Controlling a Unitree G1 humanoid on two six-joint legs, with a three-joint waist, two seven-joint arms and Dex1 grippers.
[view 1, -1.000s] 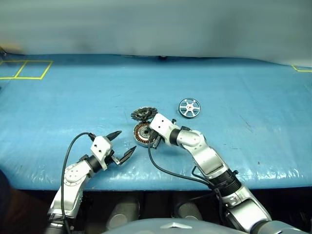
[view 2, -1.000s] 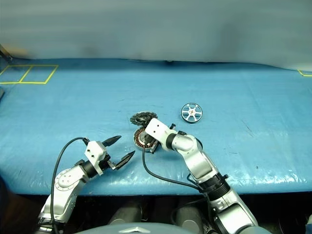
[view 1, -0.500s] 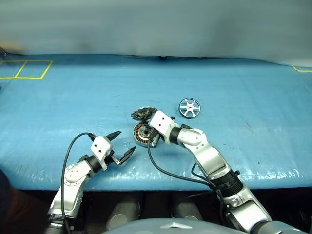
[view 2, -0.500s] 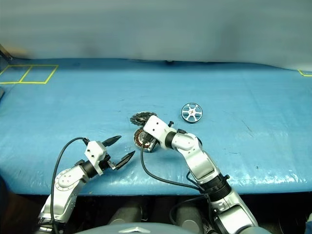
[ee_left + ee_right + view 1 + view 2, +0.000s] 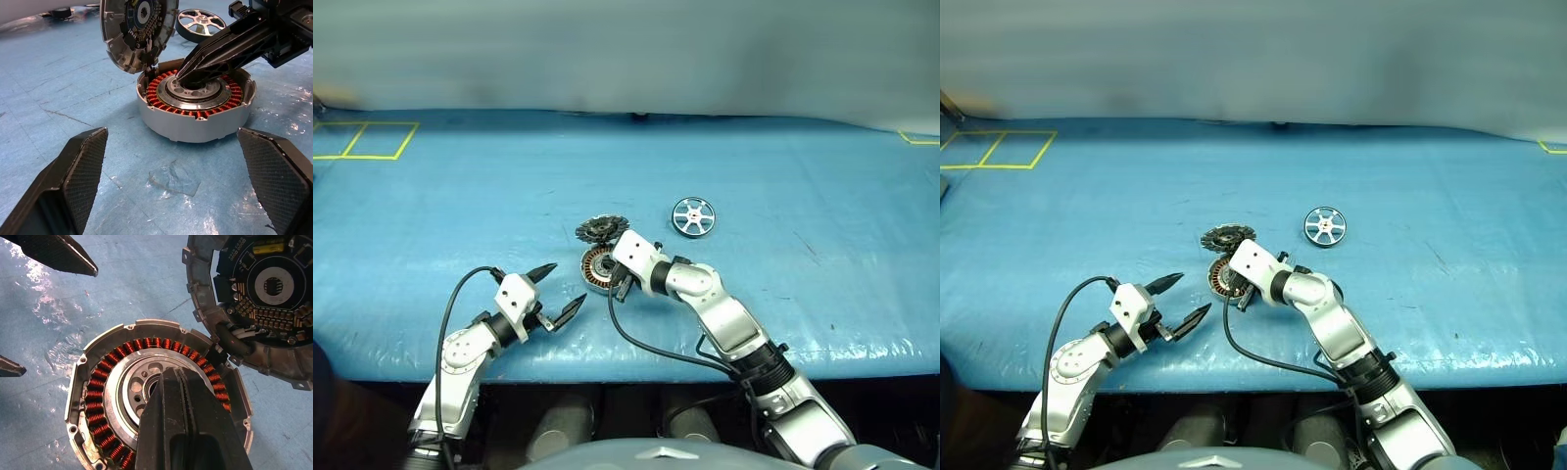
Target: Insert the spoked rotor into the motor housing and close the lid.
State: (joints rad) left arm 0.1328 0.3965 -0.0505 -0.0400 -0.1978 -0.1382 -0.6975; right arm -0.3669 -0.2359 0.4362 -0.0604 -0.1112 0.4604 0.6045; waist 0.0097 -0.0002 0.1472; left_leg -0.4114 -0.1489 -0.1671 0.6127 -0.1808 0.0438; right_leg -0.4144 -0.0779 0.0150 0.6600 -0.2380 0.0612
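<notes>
The motor housing (image 5: 195, 105), a grey cup with copper windings (image 5: 105, 382), lies open on the blue table. Its lid (image 5: 139, 29) stands tilted up from the far rim, showing its dark toothed inner face (image 5: 264, 289). My right gripper (image 5: 168, 377) is shut, with its tips pressed into the housing's silver centre hub (image 5: 188, 73). The spoked rotor (image 5: 693, 215) lies flat on the table, behind and to the right of the housing. My left gripper (image 5: 568, 283) is open and holds nothing. It hovers just to the near left of the housing (image 5: 597, 266) and points at it.
Yellow tape squares (image 5: 362, 137) mark the table's far left corner. The blue sheet (image 5: 822, 176) stretches bare to the right and behind. The table's front edge (image 5: 626, 377) runs close below both arms. Black cables hang from the wrists.
</notes>
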